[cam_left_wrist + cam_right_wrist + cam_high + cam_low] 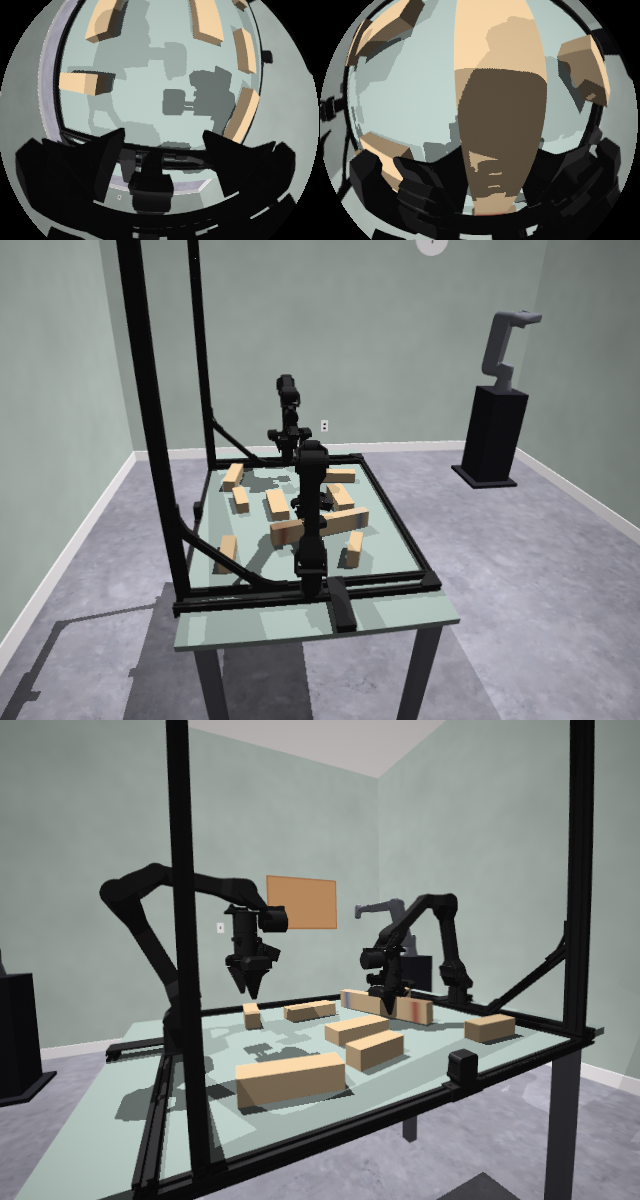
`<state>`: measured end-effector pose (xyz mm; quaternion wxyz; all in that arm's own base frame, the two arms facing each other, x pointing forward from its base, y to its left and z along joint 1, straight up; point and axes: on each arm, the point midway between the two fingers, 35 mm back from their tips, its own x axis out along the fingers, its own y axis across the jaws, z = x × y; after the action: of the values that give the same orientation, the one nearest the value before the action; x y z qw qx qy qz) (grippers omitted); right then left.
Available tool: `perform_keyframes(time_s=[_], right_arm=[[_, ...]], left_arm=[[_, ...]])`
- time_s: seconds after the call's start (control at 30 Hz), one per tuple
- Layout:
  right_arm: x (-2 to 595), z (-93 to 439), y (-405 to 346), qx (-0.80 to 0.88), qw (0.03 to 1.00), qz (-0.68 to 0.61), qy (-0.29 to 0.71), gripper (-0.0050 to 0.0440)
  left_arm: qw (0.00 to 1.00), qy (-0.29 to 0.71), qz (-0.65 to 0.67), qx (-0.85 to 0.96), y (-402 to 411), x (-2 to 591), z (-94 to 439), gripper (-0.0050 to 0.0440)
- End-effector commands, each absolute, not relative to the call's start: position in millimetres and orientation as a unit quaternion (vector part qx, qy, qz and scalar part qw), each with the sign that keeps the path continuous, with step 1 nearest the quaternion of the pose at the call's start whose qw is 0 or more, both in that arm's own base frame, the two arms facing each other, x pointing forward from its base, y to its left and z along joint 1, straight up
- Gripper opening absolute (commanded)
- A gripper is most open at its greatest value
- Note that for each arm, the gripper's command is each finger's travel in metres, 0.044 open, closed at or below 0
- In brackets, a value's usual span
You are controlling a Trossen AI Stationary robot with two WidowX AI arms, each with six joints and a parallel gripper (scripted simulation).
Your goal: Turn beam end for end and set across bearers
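Wooden beam (343, 522) (361, 1002) (501, 115), red band near one end, blue near the other, lies among the pale blocks, under the right arm; right gripper (312, 523) (389, 1009) (501, 150) points down, fingers closed on the beam's two sides, nearer the red band; left gripper (247, 994) (164, 132) spread wide, nothing in it, above the table (242, 555) (289, 1050) (140, 105); can't tell which blocks are bearers.

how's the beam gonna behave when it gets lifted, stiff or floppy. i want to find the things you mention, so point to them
Probably stiff: the beam (345, 522) (362, 1003) (500, 115) looks straight, with flat faces. It might tip if nudged, standing on a narrow edge, and its length could make it swing if held off-centre.
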<state>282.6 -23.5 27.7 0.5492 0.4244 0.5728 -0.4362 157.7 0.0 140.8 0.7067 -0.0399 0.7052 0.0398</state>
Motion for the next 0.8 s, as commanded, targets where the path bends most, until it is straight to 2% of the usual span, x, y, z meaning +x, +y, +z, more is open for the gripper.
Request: perform_keyframes(time_s=[0.0,0.77], right_arm=[[286.5,43.4,-24.3,0.432,0.560,-0.432,0.560,0.0000],[278.6,75.4,-23.1,0.432,0.560,-0.432,0.560,0.0000]], left_arm=[[0.706,0.706,0.041,-0.041,0.0,157.5,140.9,0.0440],[0.706,0.706,0.041,-0.041,0.0,157.5,140.9,0.0440]])
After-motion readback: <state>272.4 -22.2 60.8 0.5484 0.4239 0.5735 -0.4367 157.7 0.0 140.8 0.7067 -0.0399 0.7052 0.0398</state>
